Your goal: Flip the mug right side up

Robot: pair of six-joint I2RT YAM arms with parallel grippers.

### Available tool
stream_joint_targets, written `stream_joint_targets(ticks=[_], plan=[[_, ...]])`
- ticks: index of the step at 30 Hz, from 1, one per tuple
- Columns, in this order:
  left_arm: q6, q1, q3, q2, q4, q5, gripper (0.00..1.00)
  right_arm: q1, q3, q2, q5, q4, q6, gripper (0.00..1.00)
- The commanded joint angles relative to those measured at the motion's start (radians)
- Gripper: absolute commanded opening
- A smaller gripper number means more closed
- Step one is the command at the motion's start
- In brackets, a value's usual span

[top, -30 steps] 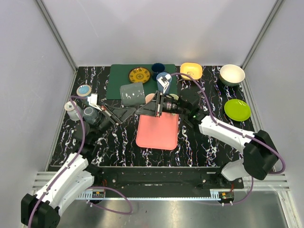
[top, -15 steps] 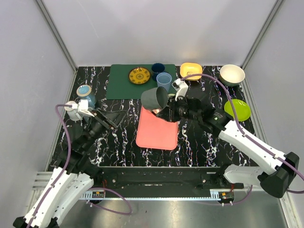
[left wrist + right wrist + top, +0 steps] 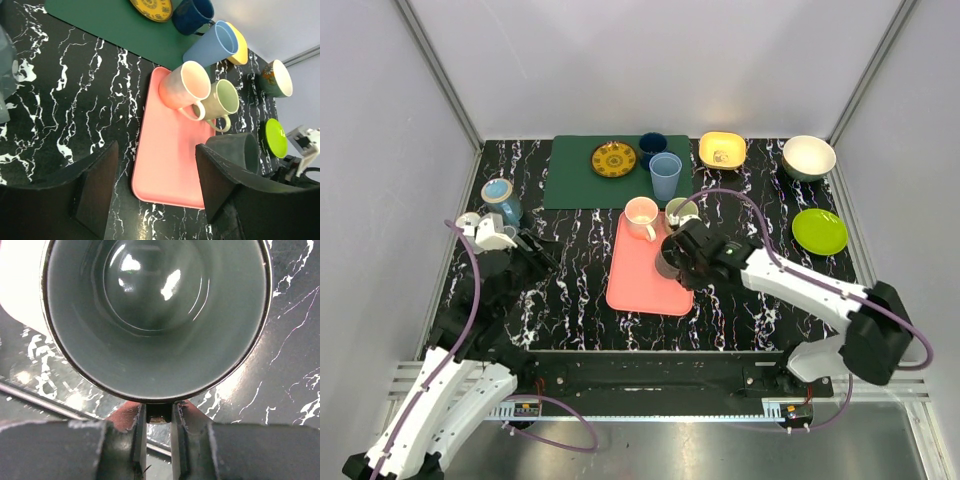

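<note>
The dark grey mug (image 3: 667, 263) sits at the right edge of the pink tray (image 3: 640, 285), its mouth facing up. In the right wrist view I look straight into its glossy inside (image 3: 155, 315). My right gripper (image 3: 682, 254) is shut on the mug's handle, which is pinched between the fingers (image 3: 159, 415). The mug also shows in the left wrist view (image 3: 235, 150). My left gripper (image 3: 535, 262) is open and empty, off to the left over the black marble table, its fingers wide apart (image 3: 156, 150).
A pink mug (image 3: 641, 215) and a pale green mug (image 3: 678, 212) stand at the tray's far end. A blue cup (image 3: 665, 175), a navy mug (image 3: 653, 144) and a yellow plate (image 3: 613, 159) sit on the green mat. Bowls and a green plate (image 3: 819, 231) are at the right, upside-down mugs (image 3: 501, 198) at the left.
My right arm carried the grey mug from the back, turned it over and lowered it to the tray's right edge. My left arm pulled back to the left.
</note>
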Motion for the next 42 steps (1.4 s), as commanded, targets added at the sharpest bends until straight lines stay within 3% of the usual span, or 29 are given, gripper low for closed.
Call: stream_joint_targets(ticks=[1, 11, 20, 24, 28, 33, 37, 42], plan=[[0.050, 0.001, 0.034, 0.004, -0.029, -0.068, 0.65, 0.007, 0.008, 0.074, 0.106, 0.115, -0.003, 0.00], [0.090, 0.001, 0.055, 0.022, -0.072, -0.110, 0.65, -0.016, 0.050, 0.260, 0.135, 0.179, -0.011, 0.00], [0.113, 0.002, 0.080, 0.050, -0.114, -0.157, 0.66, -0.052, 0.047, 0.288, 0.165, 0.170, -0.038, 0.01], [0.134, 0.001, 0.111, 0.079, -0.152, -0.188, 0.66, -0.050, 0.043, 0.245, 0.155, 0.138, -0.047, 0.36], [0.142, 0.001, 0.132, 0.087, -0.165, -0.205, 0.66, -0.050, 0.041, 0.171, 0.153, 0.094, -0.052, 0.53], [0.134, 0.002, 0.143, 0.094, -0.177, -0.226, 0.67, -0.044, 0.054, 0.104, 0.100, 0.057, -0.040, 0.57], [0.166, 0.013, 0.178, 0.139, -0.197, -0.269, 0.68, -0.018, 0.040, -0.086, -0.062, 0.145, -0.005, 0.58], [0.231, 0.183, 0.209, 0.306, -0.204, -0.127, 0.68, -0.018, 0.058, -0.211, -0.160, 0.218, 0.022, 0.61]])
